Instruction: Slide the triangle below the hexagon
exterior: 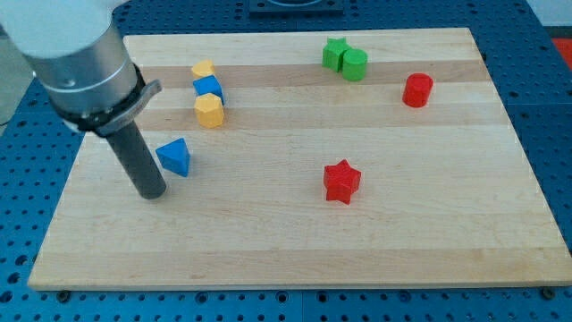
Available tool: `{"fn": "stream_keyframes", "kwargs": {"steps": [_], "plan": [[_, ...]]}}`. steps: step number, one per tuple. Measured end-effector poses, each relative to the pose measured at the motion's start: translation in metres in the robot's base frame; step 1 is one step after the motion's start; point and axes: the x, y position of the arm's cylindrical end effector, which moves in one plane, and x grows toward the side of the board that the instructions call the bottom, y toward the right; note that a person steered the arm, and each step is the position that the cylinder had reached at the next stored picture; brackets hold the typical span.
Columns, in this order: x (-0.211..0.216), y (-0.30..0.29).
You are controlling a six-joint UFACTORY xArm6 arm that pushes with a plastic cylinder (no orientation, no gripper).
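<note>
The blue triangle (175,156) lies at the board's left, below and left of the yellow hexagon (209,110). My tip (151,192) rests on the board just left of and slightly below the triangle, close to it; I cannot tell if they touch. The rod rises up and left to the grey arm body at the view's top left.
A blue cube (207,88) and a yellow heart-like block (203,69) stack in a column above the hexagon. A green star (334,54) and green cylinder (355,64) sit at the top. A red cylinder (416,90) is at the right, a red star (341,182) in the middle. The wooden board (295,259) lies on a blue base.
</note>
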Motion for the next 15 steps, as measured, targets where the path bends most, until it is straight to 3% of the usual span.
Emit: {"fn": "stream_keyframes", "kwargs": {"steps": [2,4,7,10,12,13,15], "plan": [[-0.035,0.052],[-0.024,0.019],[-0.061,0.005],[-0.04,0.028],[-0.055,0.041],[-0.035,0.046],[-0.033,0.097]]}}
